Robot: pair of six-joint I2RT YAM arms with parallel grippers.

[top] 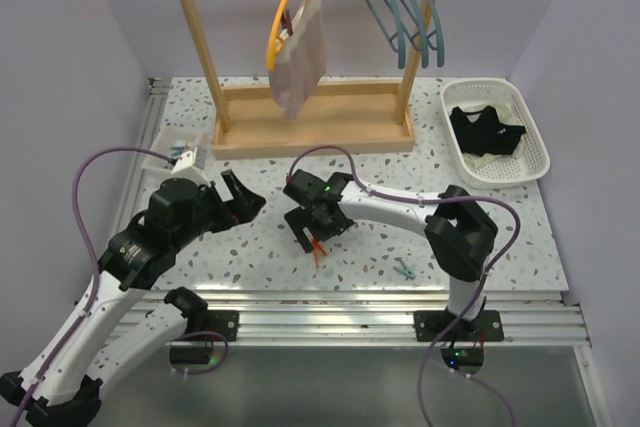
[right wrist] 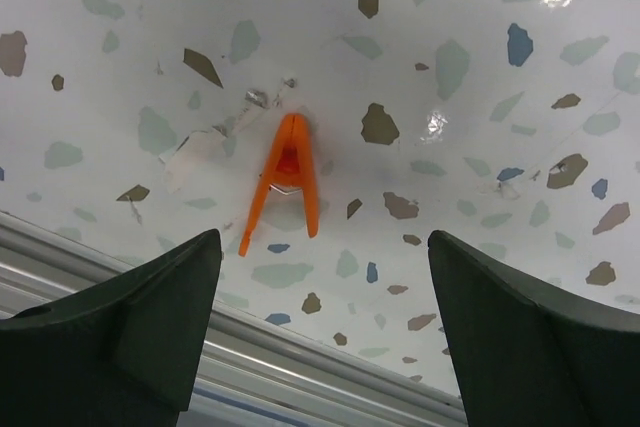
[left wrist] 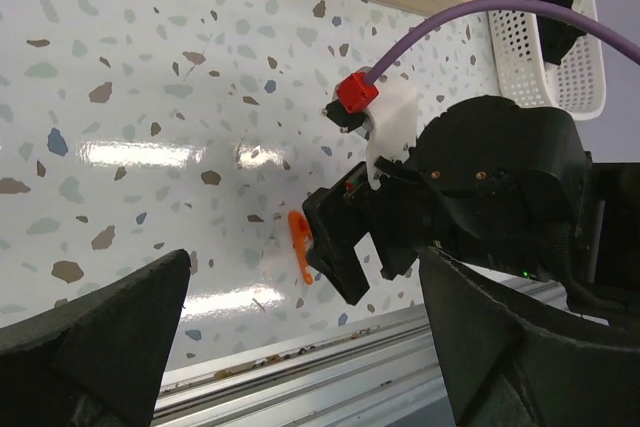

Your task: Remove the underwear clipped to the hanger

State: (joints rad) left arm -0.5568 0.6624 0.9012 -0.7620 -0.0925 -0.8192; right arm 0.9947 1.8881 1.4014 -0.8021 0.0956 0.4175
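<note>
Both spread and empty, my left fingers (left wrist: 100,347) and right fingers (right wrist: 130,327) are clear of the clipped pink underwear (top: 303,57) at twelve o'clock.

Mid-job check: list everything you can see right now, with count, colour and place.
pink underwear: one, dusty pink-mauve, clipped to the orange hanger
orange hanger: one, on the rack's rail
teal hangers: several, bare, rail's right end
wooden rack: one, pale wood, table's far side
white basket: one, far right
black underwear: one, in the basket
pale cloth: one, pale green, in the basket
orange clip: one, on the table
teal clip: one, near the right arm
clear tray: one, left edge
left gripper: open, empty
right gripper: open, above the orange clip
</note>
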